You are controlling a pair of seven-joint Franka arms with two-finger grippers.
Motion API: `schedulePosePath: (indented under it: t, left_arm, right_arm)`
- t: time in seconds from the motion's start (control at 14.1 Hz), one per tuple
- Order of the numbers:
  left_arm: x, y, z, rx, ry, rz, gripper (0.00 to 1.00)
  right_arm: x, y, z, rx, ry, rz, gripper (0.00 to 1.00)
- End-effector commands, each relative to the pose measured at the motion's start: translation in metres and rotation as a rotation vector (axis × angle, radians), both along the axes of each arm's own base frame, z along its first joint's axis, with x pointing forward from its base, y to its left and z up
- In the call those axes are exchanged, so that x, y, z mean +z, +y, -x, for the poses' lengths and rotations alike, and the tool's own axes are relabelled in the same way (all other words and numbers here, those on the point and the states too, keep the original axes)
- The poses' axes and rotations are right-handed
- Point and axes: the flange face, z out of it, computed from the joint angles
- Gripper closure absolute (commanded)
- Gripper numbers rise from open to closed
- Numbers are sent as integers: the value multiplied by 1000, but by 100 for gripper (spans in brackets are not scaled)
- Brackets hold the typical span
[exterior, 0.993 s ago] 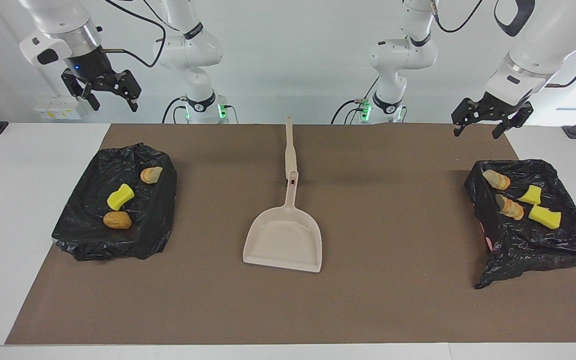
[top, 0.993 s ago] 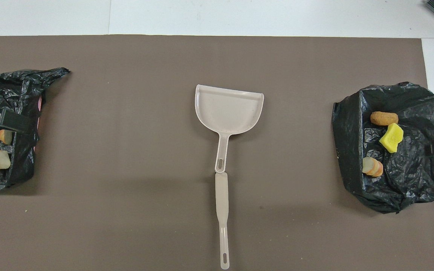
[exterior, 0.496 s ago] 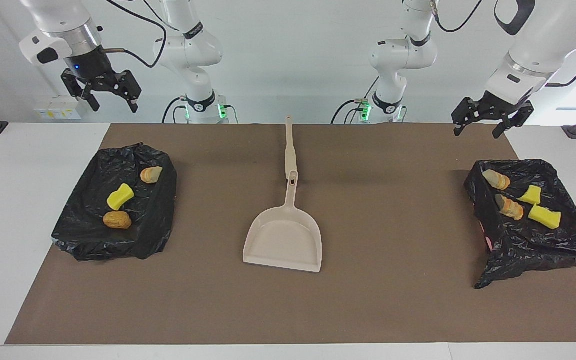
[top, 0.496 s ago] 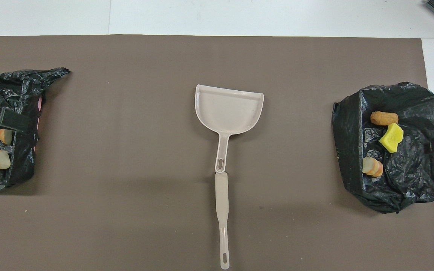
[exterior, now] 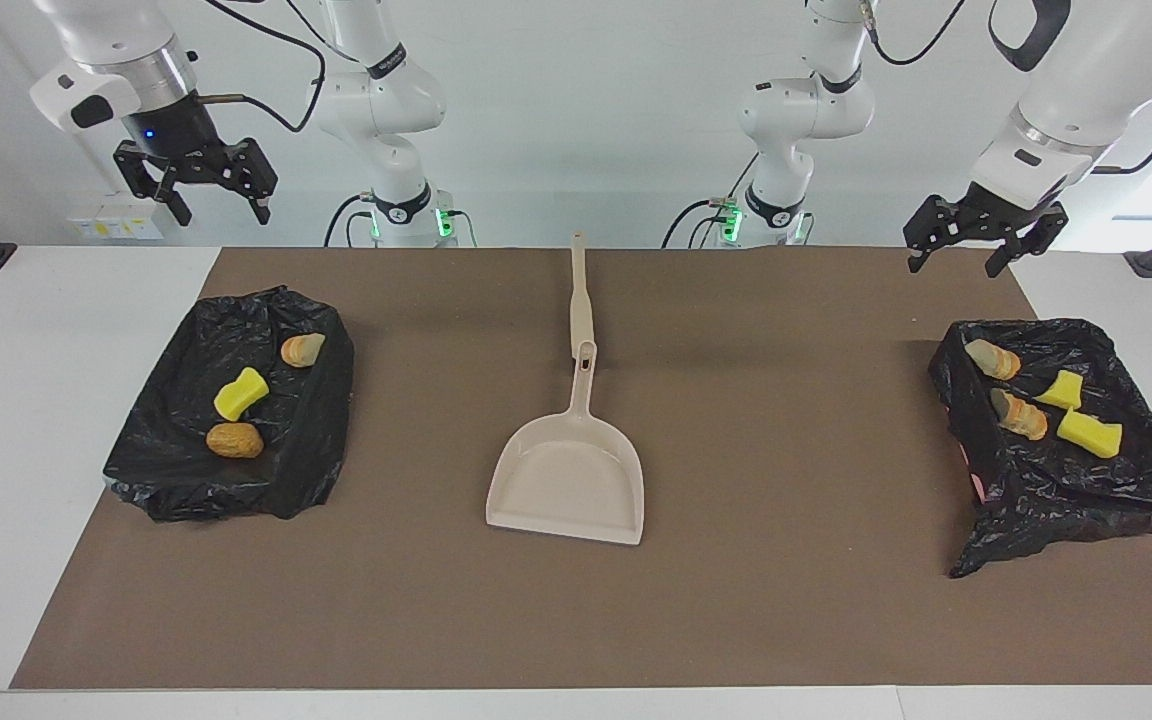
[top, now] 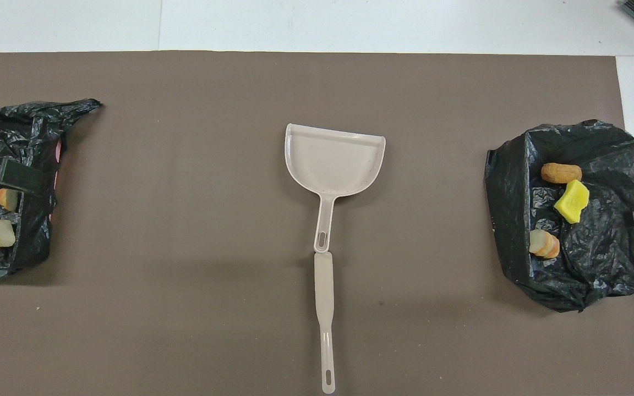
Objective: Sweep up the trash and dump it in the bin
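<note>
All the trash I see lies in two black-bagged bins. The bin [exterior: 316, 440] at the right arm's end holds a yellow-green sponge [exterior: 240, 392] and two bread chunks [exterior: 234, 440] [exterior: 302, 349]. The bin [exterior: 1036, 500] at the left arm's end holds two yellow sponges [exterior: 1089, 433] [exterior: 1061, 390] and two bread chunks [exterior: 1019, 413] [exterior: 994, 358]. My right gripper [exterior: 223, 207] hangs open and empty, high over its end of the table. Open and empty too, my left gripper [exterior: 954, 262] hangs high over its bin.
A beige dustpan [exterior: 568, 485] lies mid-mat, its handle pointing toward the robots. A slim beige brush [exterior: 581, 300] lies in line with that handle, nearer to the robots. The brown mat [exterior: 786, 600] covers most of the white table.
The right gripper has shifted only very slightly toward its end of the table. The left gripper, dustpan, brush and trash have hardly moved.
</note>
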Motion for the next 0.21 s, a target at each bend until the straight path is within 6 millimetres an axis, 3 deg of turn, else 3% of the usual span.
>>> schedulePosePath:
  t: [0.0, 0.14]
  left_arm:
    - [1, 4, 1, -7, -3, 7, 0]
    - [1, 4, 1, -6, -2, 7, 0]
  right_arm:
    - [-3, -6, 1, 21, -6, 19, 0]
    - [-3, -5, 1, 21, -9, 19, 0]
